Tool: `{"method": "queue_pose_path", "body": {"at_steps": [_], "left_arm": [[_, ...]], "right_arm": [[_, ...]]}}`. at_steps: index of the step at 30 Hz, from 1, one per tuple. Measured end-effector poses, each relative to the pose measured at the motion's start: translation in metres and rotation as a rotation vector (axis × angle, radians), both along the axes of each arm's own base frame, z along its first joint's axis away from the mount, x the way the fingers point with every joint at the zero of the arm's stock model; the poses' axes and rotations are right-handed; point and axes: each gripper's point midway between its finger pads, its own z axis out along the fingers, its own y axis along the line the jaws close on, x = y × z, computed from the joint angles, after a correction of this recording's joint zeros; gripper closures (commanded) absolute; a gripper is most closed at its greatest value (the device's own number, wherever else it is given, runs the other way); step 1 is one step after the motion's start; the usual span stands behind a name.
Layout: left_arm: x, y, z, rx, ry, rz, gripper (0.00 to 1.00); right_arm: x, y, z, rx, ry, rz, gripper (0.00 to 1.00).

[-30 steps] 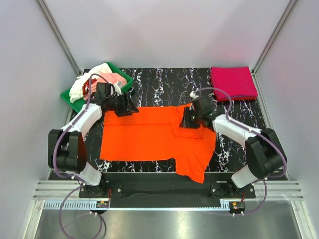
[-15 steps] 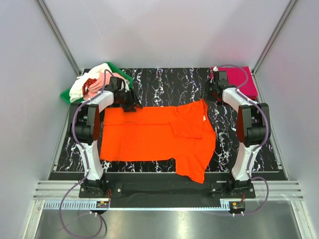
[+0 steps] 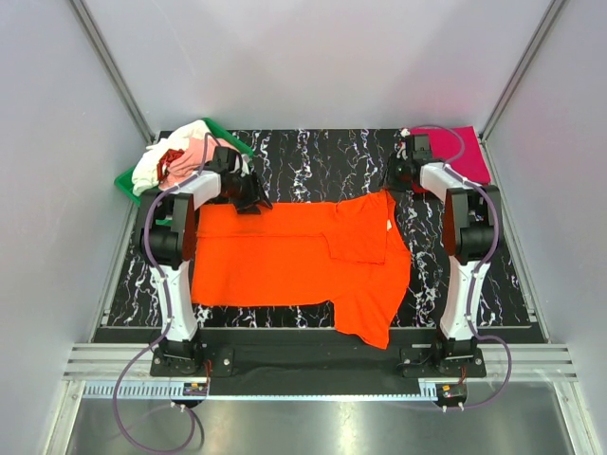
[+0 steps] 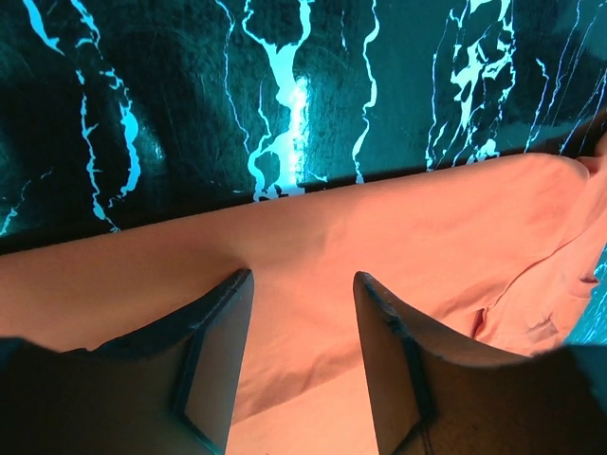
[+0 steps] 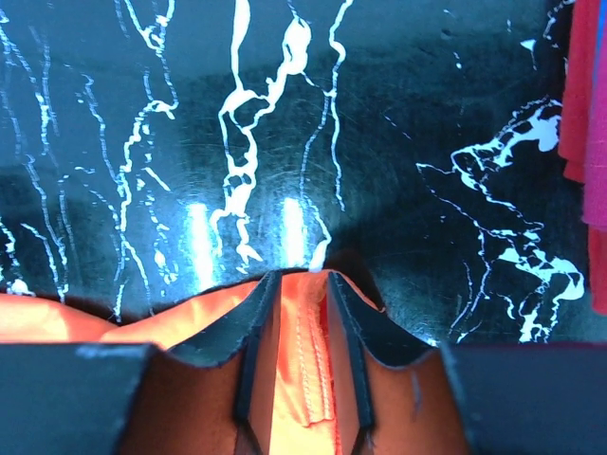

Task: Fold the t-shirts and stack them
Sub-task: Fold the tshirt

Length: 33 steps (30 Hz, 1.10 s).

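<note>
Black marbled table [image 3: 313, 156] — orange t-shirt [image 3: 275, 256] spread mid-frame, long axis left to right.
My right gripper [image 5: 302, 277] is closing on its upper-right hem, nearly closed; my left gripper [image 4: 303, 277] gapes empty over the upper-left edge — I judge the fold runs toward frame bottom.

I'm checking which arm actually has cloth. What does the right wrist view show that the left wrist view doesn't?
Only the right wrist view: the right gripper closing on a seamed edge of the orange t-shirt, and a strip of the magenta t-shirt at the right edge. Only the left wrist view: the left gripper open, its fingers apart over a broad flat stretch of orange cloth, gripping nothing. Both: the orange t-shirt lying on the black marbled table.
</note>
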Motion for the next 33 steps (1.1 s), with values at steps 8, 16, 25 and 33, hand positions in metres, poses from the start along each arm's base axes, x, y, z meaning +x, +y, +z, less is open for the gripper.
{"method": "queue_pose_path", "body": {"at_steps": [8,16,25,33], "left_arm": [[0.001,0.000,-0.001,0.002,0.001,0.001,0.47],[0.009,-0.001,-0.001,0.001,-0.006,0.010,0.46],[0.027,-0.018,0.006,-0.006,-0.044,-0.016,0.41],[0.020,-0.024,0.053,0.013,-0.122,-0.019,0.40]], "right_arm": [[0.001,-0.018,-0.006,-0.060,0.016,-0.077,1.00],[-0.002,-0.056,-0.021,-0.082,0.058,-0.299,1.00],[0.005,-0.060,-0.016,-0.051,0.017,-0.347,0.75],[-0.014,-0.053,0.054,0.007,-0.035,-0.341,0.62]]}}
